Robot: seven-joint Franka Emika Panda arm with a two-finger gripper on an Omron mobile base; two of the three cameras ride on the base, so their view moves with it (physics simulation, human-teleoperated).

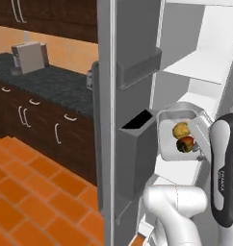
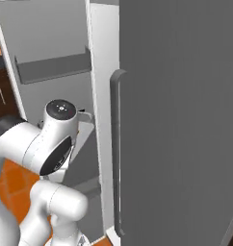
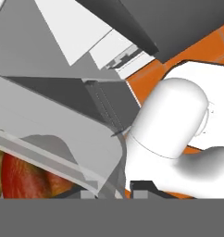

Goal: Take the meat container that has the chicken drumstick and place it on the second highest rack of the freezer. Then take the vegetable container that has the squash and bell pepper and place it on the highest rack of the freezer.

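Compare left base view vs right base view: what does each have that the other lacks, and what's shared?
Left base view alone: the vegetable container held up in front of the open freezer, with the squash and bell pepper in it, a white shelf above, the dark counter with a toaster, and wood cabinets.

Right base view alone: the closed grey door with its long vertical handle.

Shared: the white arm, the grey door bins and orange floor tiles.
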